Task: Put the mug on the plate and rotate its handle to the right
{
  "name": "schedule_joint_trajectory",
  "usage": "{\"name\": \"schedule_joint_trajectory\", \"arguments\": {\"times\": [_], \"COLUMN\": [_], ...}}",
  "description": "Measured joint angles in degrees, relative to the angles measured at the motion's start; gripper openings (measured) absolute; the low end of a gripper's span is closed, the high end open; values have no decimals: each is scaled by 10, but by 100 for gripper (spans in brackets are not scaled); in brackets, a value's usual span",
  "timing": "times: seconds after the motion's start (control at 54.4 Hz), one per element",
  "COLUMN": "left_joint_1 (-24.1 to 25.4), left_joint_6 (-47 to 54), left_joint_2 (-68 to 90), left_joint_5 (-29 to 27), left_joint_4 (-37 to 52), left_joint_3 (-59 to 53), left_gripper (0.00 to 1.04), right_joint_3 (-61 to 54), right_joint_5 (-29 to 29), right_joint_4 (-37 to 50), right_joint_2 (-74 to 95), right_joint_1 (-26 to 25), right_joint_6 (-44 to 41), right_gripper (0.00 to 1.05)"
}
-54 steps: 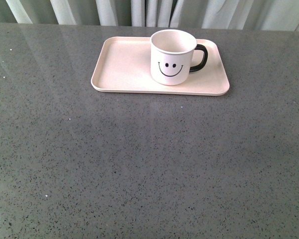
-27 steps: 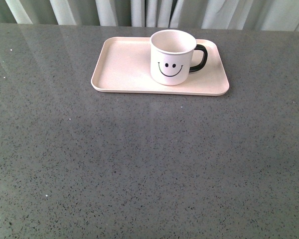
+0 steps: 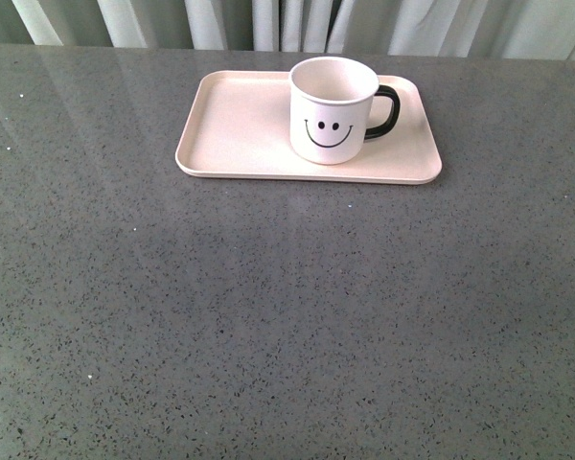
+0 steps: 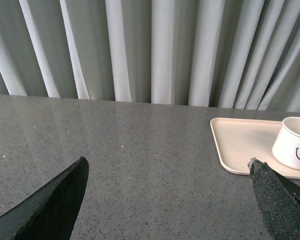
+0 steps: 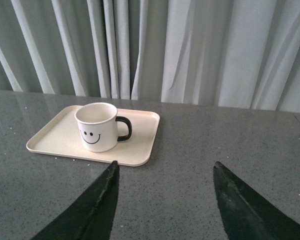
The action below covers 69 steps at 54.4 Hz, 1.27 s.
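Observation:
The cream-white mug (image 3: 332, 110) with its black smiley face stands upright on the right half of the pale pink plate (image 3: 240, 129). Its black handle (image 3: 384, 111) points to the right in the front view. Neither arm shows in the front view. My left gripper (image 4: 167, 162) is open over bare table, with the plate (image 4: 240, 140) and the mug (image 4: 295, 142) beyond one fingertip. My right gripper (image 5: 165, 164) is open too, held back from the plate (image 5: 55, 137); the mug (image 5: 96, 126) and handle (image 5: 125, 128) lie ahead of it, untouched.
The grey speckled table (image 3: 287, 316) stretches out in front of the plate. Pale pleated curtains (image 3: 268, 21) hang right behind the table's far edge.

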Motion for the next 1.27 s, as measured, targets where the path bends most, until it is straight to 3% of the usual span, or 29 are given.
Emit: {"name": "schedule_joint_trajectory", "arguments": {"times": [0.257,1.268], "left_joint_1": [0,0], "left_joint_6": [0,0], "left_joint_2": [0,0], "left_joint_5": [0,0], "left_joint_4": [0,0], "left_joint_3": [0,0], "left_gripper": [96,96], "right_joint_3": [0,0], "right_joint_5": [0,0], "right_joint_4": [0,0], "right_joint_2": [0,0], "right_joint_1": [0,0], "right_joint_6": [0,0], "right_gripper": [97,96]}}
